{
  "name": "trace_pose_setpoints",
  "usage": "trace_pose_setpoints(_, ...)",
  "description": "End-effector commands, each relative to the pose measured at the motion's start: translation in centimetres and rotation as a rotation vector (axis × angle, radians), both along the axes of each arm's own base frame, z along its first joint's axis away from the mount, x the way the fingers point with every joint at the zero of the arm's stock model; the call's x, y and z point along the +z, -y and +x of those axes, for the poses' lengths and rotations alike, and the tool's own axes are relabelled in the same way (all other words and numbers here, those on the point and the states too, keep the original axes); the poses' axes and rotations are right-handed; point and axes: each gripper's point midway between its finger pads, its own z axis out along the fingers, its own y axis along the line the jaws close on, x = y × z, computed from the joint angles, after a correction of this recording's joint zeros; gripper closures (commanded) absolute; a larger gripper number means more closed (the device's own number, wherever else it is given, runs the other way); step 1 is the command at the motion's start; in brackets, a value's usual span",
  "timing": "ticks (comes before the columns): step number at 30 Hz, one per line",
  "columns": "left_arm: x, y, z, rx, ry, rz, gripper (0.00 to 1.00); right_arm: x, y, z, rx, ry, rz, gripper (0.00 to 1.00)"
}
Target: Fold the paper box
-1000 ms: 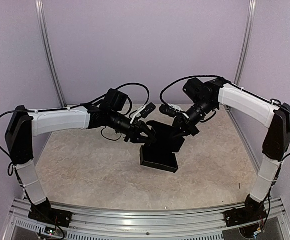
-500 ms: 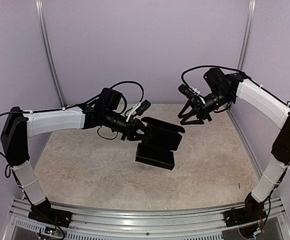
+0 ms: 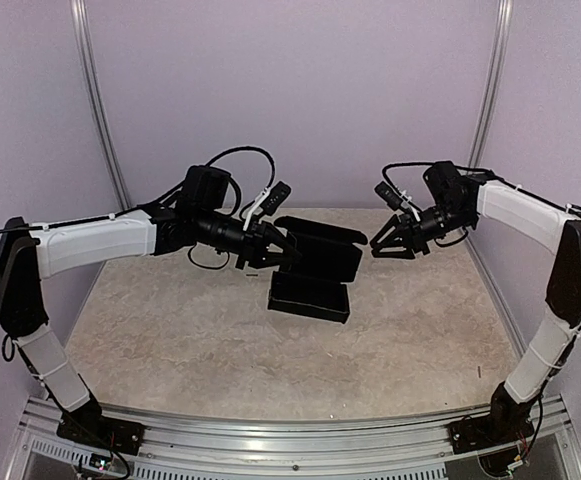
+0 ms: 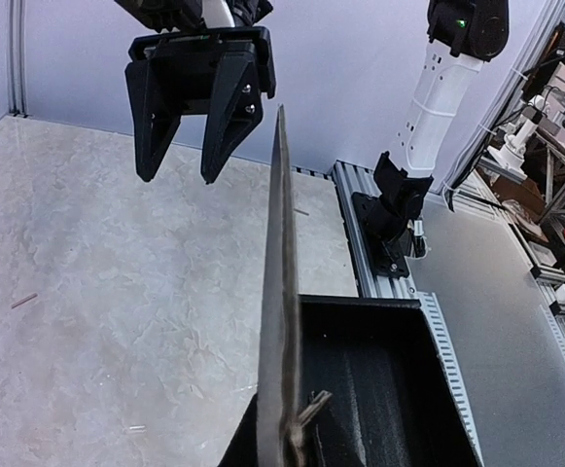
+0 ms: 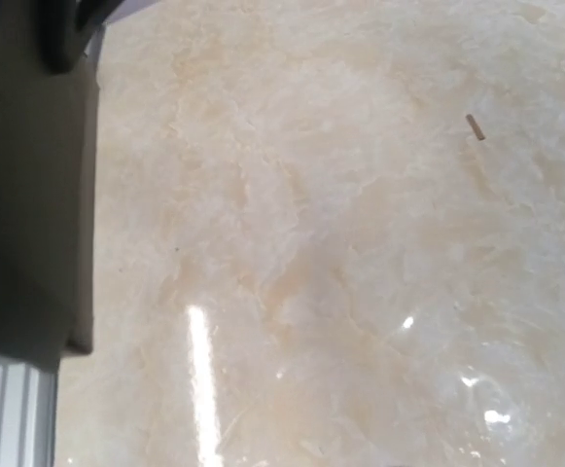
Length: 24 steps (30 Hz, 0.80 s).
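Two pincers: left pincer [image 3: 282, 251] seemingly clenched on the paper box [image 3: 320, 268], right pincer [image 3: 392, 247] spread, apart from it.

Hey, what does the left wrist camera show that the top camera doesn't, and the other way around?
Only the left wrist view: the paper box from close up, its raised flap edge-on, the inside of its tray, and lab clutter beyond the table. Only the top view: the left arm. Both: the right pincer, open and apart from the box, and the marbled table.
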Motion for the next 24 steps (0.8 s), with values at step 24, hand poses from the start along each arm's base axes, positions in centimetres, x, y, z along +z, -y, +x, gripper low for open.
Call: trace_pose_setpoints(24,1.0,-0.8,2.5,0.130,-0.011,-0.045,1.00,3.2,-5.7,-6.3,0.372,-0.140,0.218,0.56)
